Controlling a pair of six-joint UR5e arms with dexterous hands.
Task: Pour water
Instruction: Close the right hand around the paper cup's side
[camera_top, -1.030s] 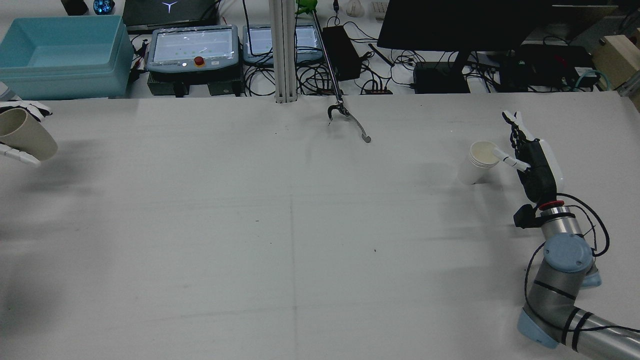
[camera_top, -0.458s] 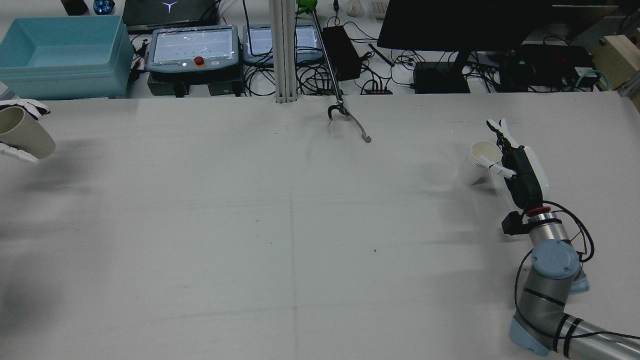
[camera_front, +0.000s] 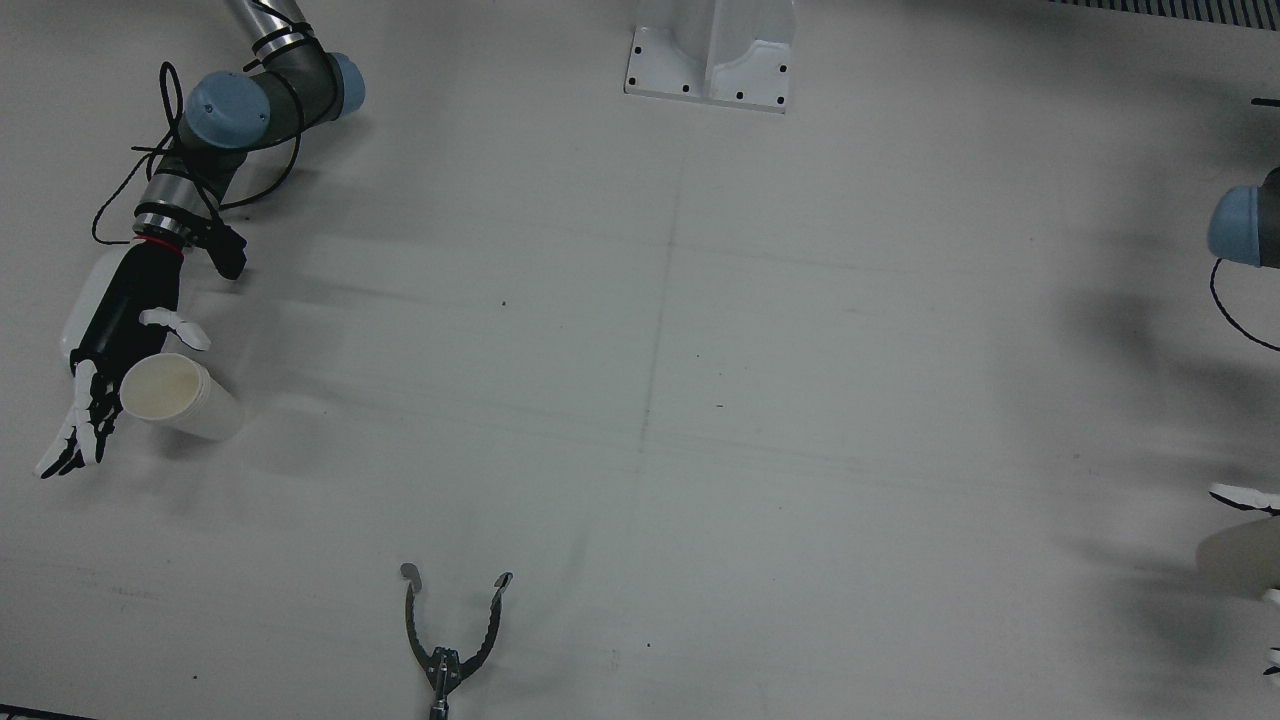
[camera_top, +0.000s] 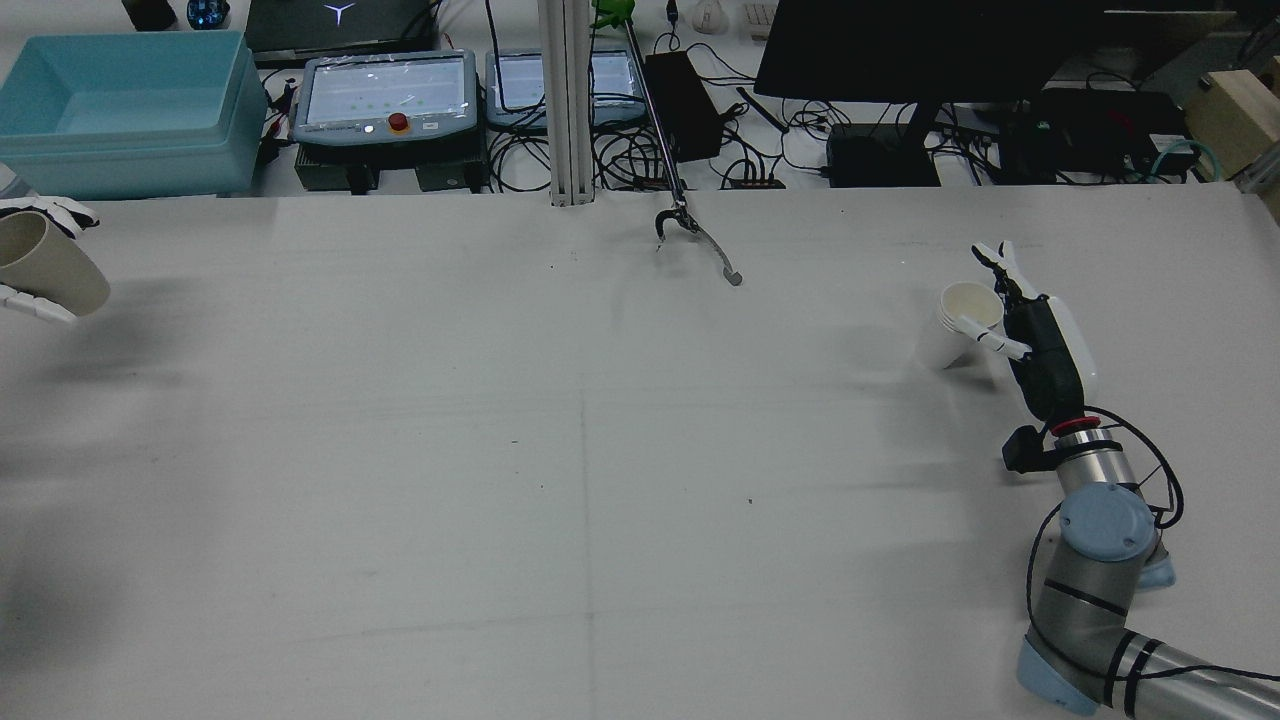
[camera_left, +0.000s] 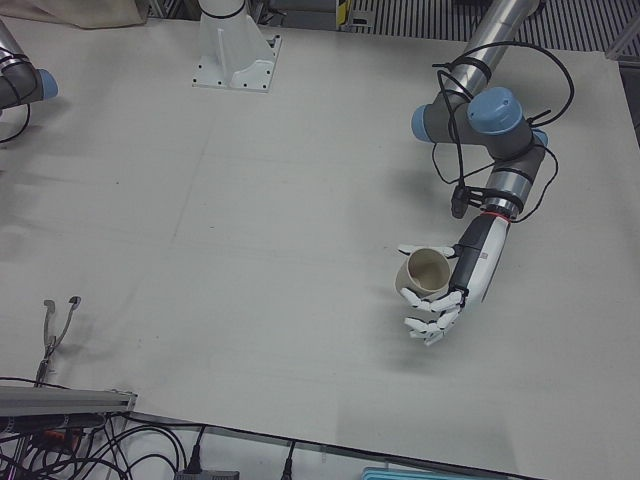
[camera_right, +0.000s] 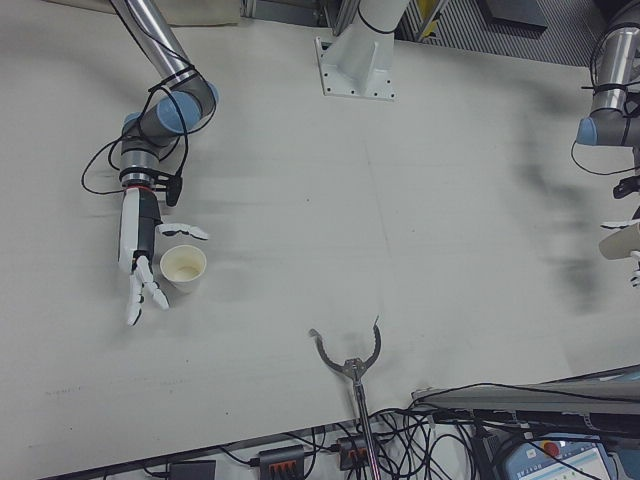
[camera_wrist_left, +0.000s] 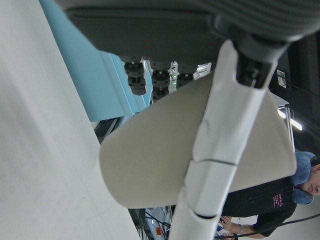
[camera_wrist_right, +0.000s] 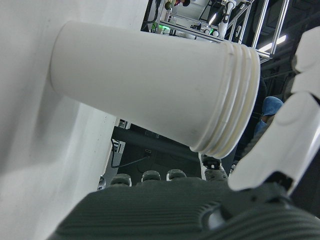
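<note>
Two cups mattered: my left hand (camera_left: 462, 283) gripped the beige cup (camera_left: 426, 277), my right hand (camera_top: 1035, 335) spread beside the white cup (camera_top: 958, 325), risking a knock-over.

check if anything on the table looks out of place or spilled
No spill shows. The odd item is a pair of metal tongs lying open at the operators' edge, unrelated to pouring. The white cup stack stands upright beside the open right hand.

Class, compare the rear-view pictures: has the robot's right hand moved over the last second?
Yes. The right hand has shifted toward that view's left, closing on the standing white paper cup, which has kept its place relative to the monitor stand.
</note>
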